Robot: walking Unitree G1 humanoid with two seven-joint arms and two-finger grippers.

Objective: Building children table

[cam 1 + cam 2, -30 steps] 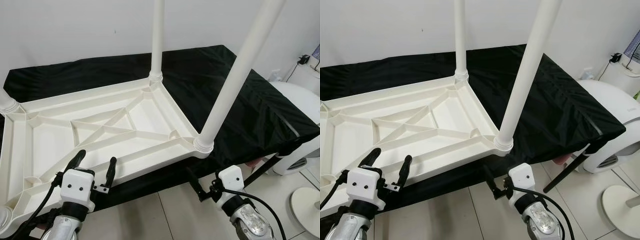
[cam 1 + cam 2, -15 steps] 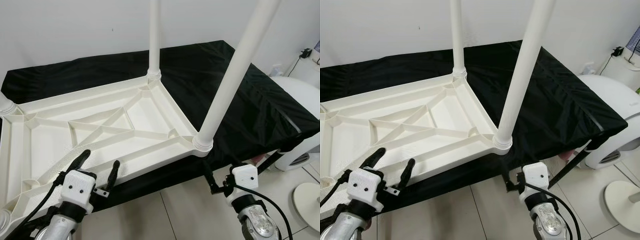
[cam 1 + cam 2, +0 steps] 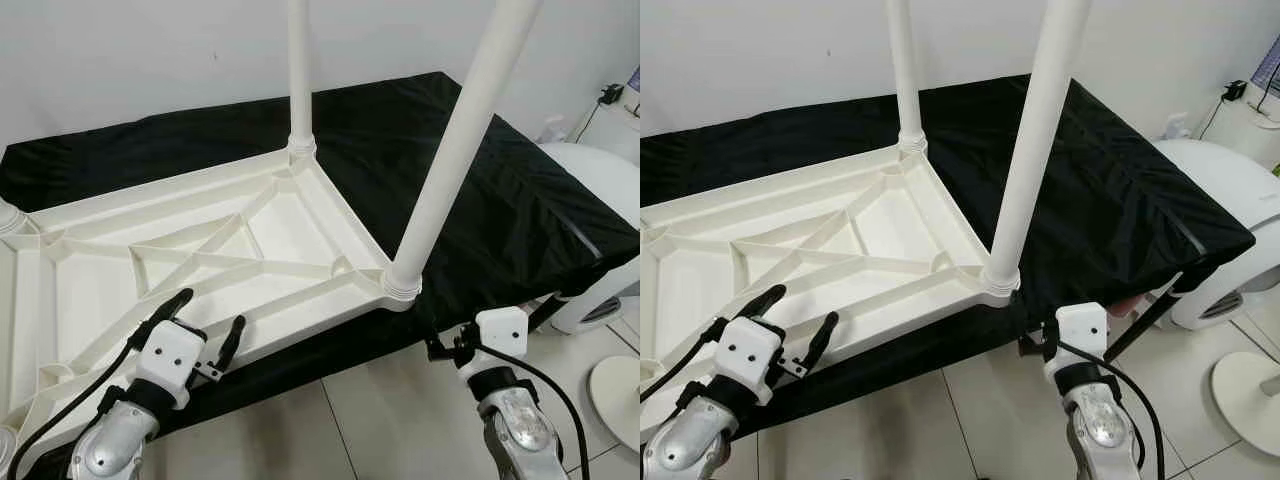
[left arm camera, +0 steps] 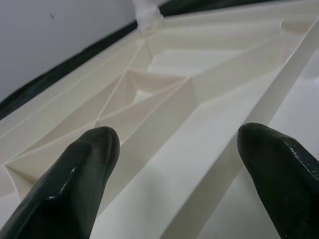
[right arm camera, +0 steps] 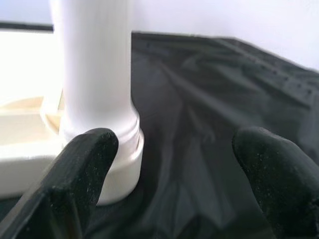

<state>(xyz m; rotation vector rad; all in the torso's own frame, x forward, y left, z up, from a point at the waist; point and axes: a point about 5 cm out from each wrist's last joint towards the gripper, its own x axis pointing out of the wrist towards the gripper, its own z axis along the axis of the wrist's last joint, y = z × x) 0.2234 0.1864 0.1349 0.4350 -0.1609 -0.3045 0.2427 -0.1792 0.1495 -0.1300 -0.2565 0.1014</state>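
- White wall fills the top of the frame, and below it a table (image 3: 520, 200) draped in black cloth spans the middle, its right end dropping toward pale floor tiles (image 3: 390, 420).
- Upside down on the cloth lies the white plastic children table top (image 3: 200, 265), ribbed underside facing up, taking up the left and centre of the frame.
- Two white legs stand upright in its corner sockets: the near leg (image 3: 450, 160) at centre right and the far leg (image 3: 299, 70) at upper centre; both run out of the top of the frame.
- At the left edge, the stub of another socket (image 3: 8, 215) shows.
- The left pincer (image 3: 205, 322) hangs at lower left over the near rim of the table top, its two black fingers (image 4: 75, 184) spread apart and holding nothing.
- The right pincer (image 3: 440, 348) sits at lower right, just below the table's front edge, near the base of the near leg; its fingers (image 5: 79, 174) are apart, with the leg's collar ahead of them.
- A white rounded appliance (image 3: 610, 270) stands at the right edge.
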